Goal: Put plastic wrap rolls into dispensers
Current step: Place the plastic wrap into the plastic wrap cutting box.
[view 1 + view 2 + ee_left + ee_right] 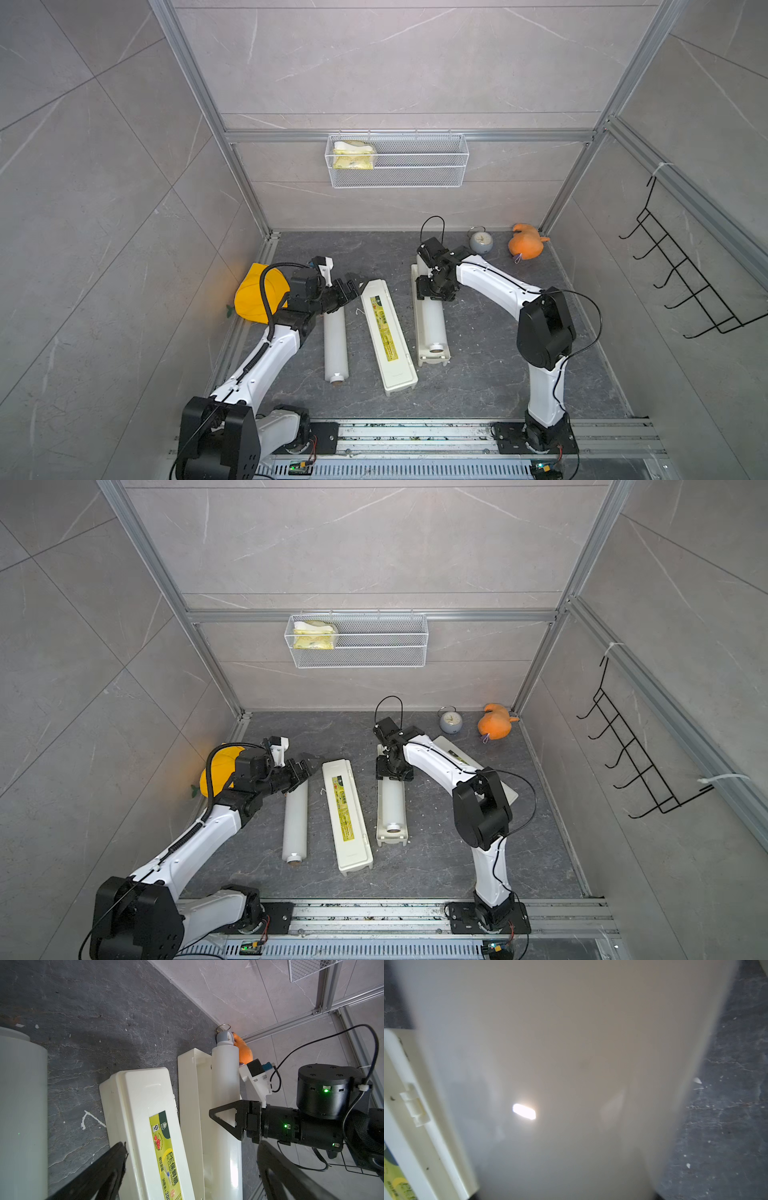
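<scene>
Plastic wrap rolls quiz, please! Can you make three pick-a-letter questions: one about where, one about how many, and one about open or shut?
1. Where does the held roll, in the right claw, lie?
A) in the wire basket
B) in the open dispenser
C) on the orange toy

2. How many plastic wrap rolls are there?
A) one
B) three
C) two

3. The middle dispenser has its lid:
A) shut
B) open
C) gone

Answers:
1 B: white tray walls run along both sides of the roll.
2 C: a loose roll lies on the table, plus the held roll.
3 A: the lid lies flat, with the yellow-green label facing up.
</scene>
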